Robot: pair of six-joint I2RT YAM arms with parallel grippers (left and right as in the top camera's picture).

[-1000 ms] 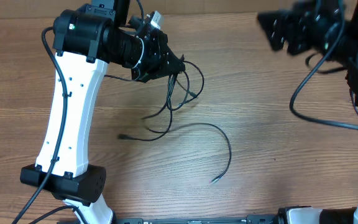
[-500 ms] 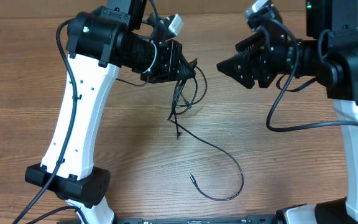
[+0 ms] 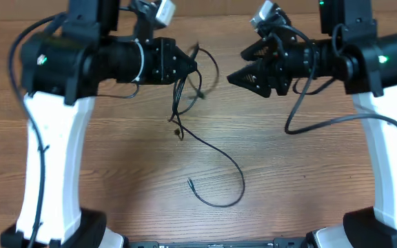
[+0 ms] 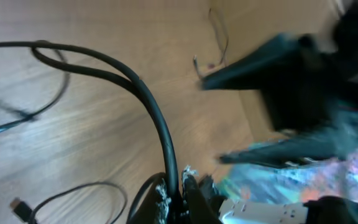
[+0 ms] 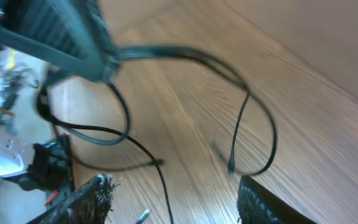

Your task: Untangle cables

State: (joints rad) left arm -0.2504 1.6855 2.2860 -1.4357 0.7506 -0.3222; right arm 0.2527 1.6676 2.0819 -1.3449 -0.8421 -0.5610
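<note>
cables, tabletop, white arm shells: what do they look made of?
The cables: thin black cords, likely rubber or PVC jacket, matte; they fall in loose curls. The tabletop: brown wood grain with low sheen; solid wood or laminate, can't tell. The white arm shells: probably hard moulded plastic, smooth, uniform white, slight gloss.

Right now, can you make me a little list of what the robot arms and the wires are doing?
cables: bunch hanging from the left jaws, one long tail curling above the wooden table
loose plug: hanging in the air
left jaws: shut on the cables
right jaws: open, pointing at the cables, not touching
</note>
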